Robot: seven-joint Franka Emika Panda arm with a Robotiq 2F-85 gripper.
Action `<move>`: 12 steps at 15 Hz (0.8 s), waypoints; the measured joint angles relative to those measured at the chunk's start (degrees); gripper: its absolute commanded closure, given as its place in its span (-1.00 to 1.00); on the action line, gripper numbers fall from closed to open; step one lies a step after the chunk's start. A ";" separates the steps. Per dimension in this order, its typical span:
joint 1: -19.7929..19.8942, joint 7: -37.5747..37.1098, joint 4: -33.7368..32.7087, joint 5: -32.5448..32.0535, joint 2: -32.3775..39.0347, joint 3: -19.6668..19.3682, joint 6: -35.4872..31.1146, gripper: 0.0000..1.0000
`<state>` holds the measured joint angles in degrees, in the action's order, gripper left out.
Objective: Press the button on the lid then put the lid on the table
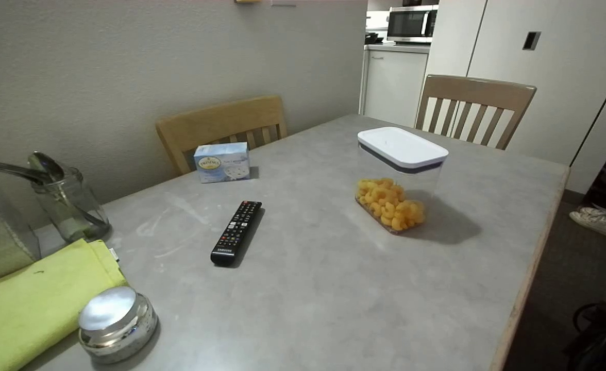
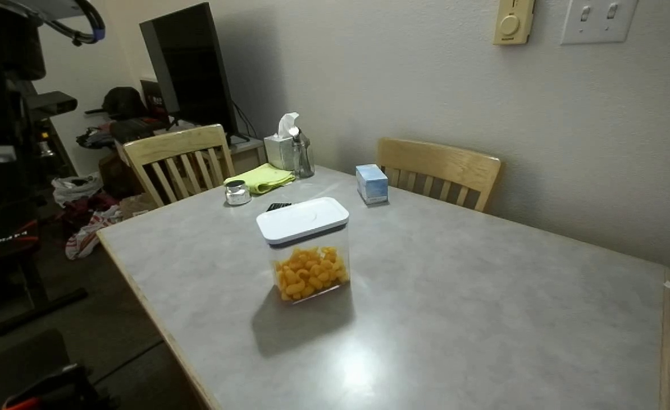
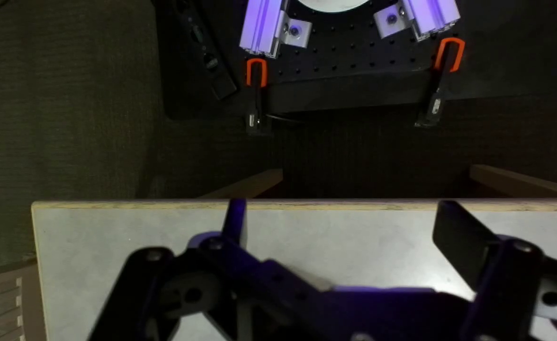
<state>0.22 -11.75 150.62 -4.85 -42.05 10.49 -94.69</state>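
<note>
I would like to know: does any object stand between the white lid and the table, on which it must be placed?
Yes: the clear container, with yellow pieces inside, stands under the lid and holds it above the table. In both exterior views, nothing visible lies on top of the lid.

The gripper (image 3: 342, 215) shows in the wrist view, its 2 dark fingers (image 3: 461, 241) well apart.
</note>
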 measured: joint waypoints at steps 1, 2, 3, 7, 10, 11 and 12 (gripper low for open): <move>0.00 0.00 0.00 0.00 0.00 0.00 0.00 -1.00; 0.00 0.00 0.00 0.00 0.00 0.00 0.00 -1.00; 0.00 0.00 0.00 0.00 0.00 0.00 0.00 -1.00; -0.01 0.00 0.00 0.00 -0.02 -0.17 0.00 -1.00; -0.01 -0.03 0.00 0.00 -0.01 -0.48 -0.54 -1.00; -0.01 -0.13 0.00 0.00 0.01 -0.55 -1.21 -1.00; -0.01 -0.48 0.01 0.00 0.10 -0.65 -2.48 -1.00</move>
<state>0.21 -12.23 150.63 -4.85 -41.95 9.83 -97.17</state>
